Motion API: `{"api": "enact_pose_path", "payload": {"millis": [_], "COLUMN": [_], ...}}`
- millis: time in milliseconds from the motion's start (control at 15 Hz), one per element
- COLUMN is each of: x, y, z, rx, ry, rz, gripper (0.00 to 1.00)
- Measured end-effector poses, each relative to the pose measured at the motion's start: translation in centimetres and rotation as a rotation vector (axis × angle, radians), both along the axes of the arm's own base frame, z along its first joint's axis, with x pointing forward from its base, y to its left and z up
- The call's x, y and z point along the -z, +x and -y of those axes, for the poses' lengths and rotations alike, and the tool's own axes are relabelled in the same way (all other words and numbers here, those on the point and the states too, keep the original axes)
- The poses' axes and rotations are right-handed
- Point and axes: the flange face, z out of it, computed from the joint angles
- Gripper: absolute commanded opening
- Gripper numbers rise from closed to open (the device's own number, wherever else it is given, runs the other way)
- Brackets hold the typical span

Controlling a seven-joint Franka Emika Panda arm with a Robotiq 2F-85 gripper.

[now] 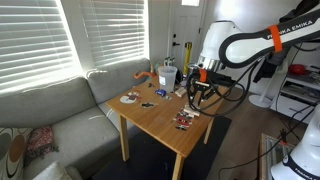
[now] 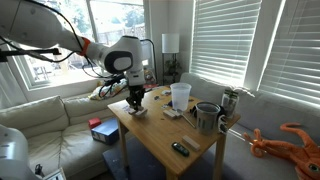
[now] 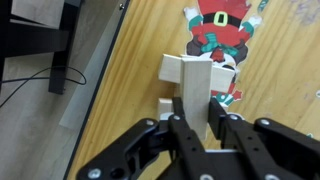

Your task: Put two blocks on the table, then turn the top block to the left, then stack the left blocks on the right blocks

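Wrist view: the hand point(image 3: 205, 122) pinches the flat-lying block point(image 3: 196, 85) (a second block point(image 3: 171, 70) touches it).

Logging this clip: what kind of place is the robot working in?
Most likely a home living room: a pale sofa sits under windows with white blinds, and a small light-wood table stands beside it.

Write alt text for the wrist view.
Black gripper closed on a flat-lying pale wooden block over a light-wood table. Other pale blocks sit against it, and a Santa decoration lies on the table beyond them. Greyish floor shows past the table edge.
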Motion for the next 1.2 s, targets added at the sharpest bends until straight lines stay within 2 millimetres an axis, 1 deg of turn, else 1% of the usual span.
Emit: {"api": "enact_pose_path", "payload": {"millis": [1200], "x": [0.96], "y": [0.31], "z": [0.12], "rx": [0.062], "ry": [0.003], "rz": [-0.023], "gripper": [0.07]}}
